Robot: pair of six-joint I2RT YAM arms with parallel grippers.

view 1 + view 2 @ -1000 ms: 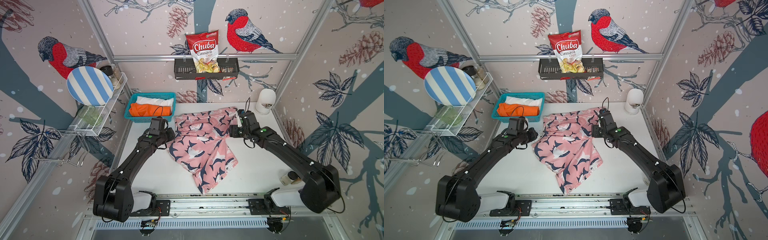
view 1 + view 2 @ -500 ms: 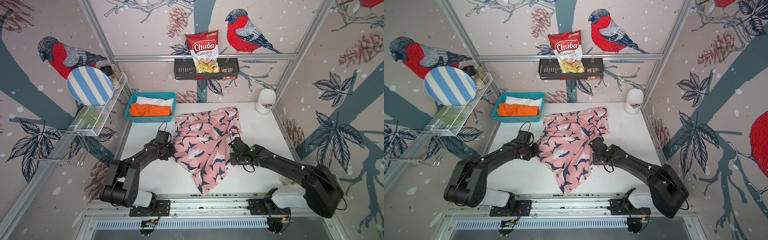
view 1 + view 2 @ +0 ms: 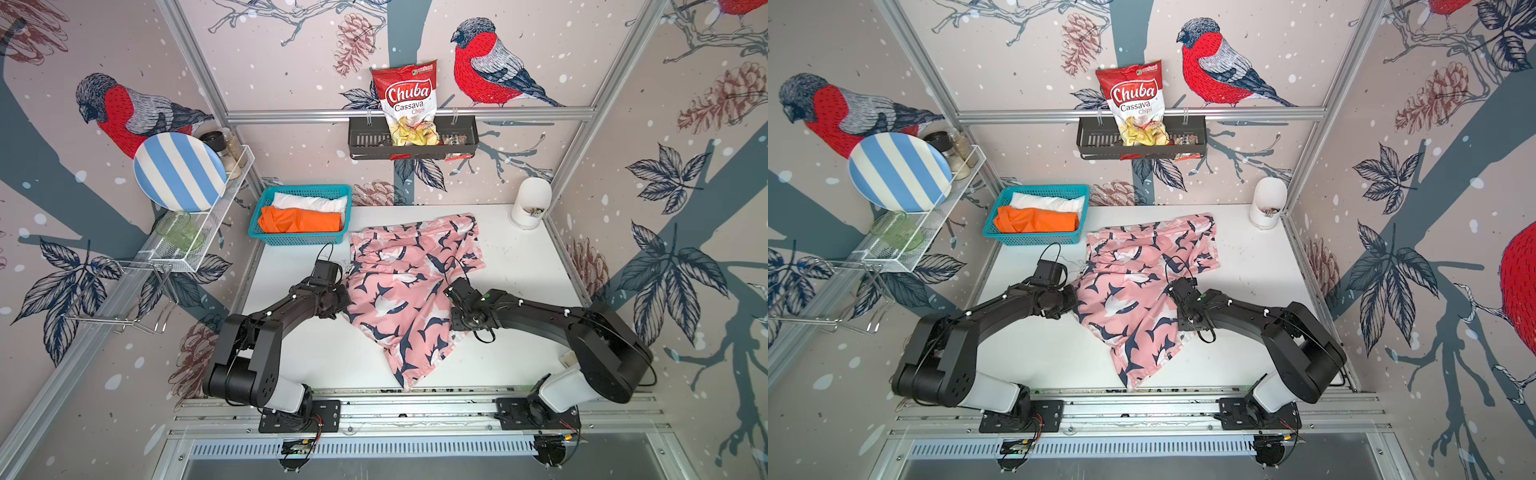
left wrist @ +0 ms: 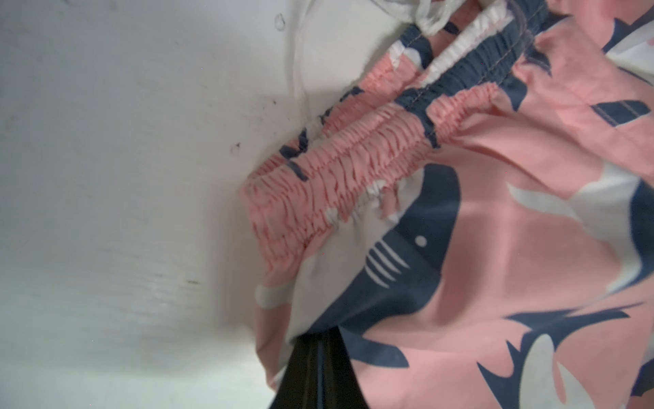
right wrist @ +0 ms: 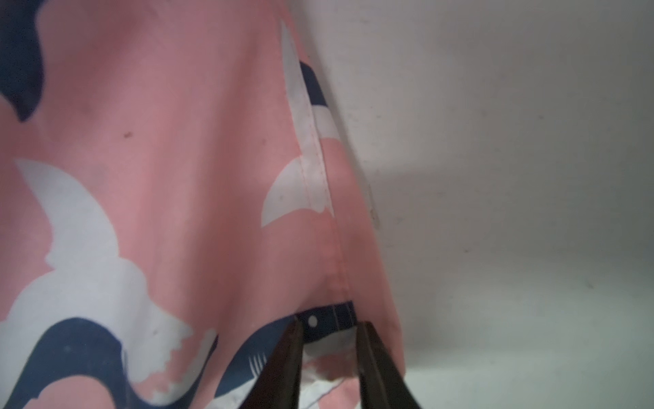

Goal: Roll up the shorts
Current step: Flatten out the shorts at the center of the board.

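Observation:
The pink shorts (image 3: pixel 407 291) with navy-and-white sharks lie spread and creased on the white table, seen in both top views (image 3: pixel 1133 291). My left gripper (image 3: pixel 343 301) is at their left edge, below the gathered waistband (image 4: pixel 339 166). Its fingers (image 4: pixel 315 371) are pressed together, shut, with cloth draped over the tips. My right gripper (image 3: pixel 451 297) is at the right hem. Its jaws (image 5: pixel 331 329) are still partly open, closing on a bunched fold of pink cloth. White shorts (image 3: pixel 309 202) and orange shorts (image 3: pixel 299 220) lie in the teal basket (image 3: pixel 299 241).
A white cup (image 3: pixel 530 203) stands at the back right corner. A wire rack (image 3: pixel 208 216) with a striped plate (image 3: pixel 178 172) hangs on the left wall. A chips bag (image 3: pixel 409 104) sits in a shelf on the back wall. The metal rail (image 3: pixel 415 399) runs along the table's front.
Both arms drew back toward the front. The right gripper left the shorts' back right corner, came to the right hem and began closing on the cloth. The left gripper slid down the left edge.

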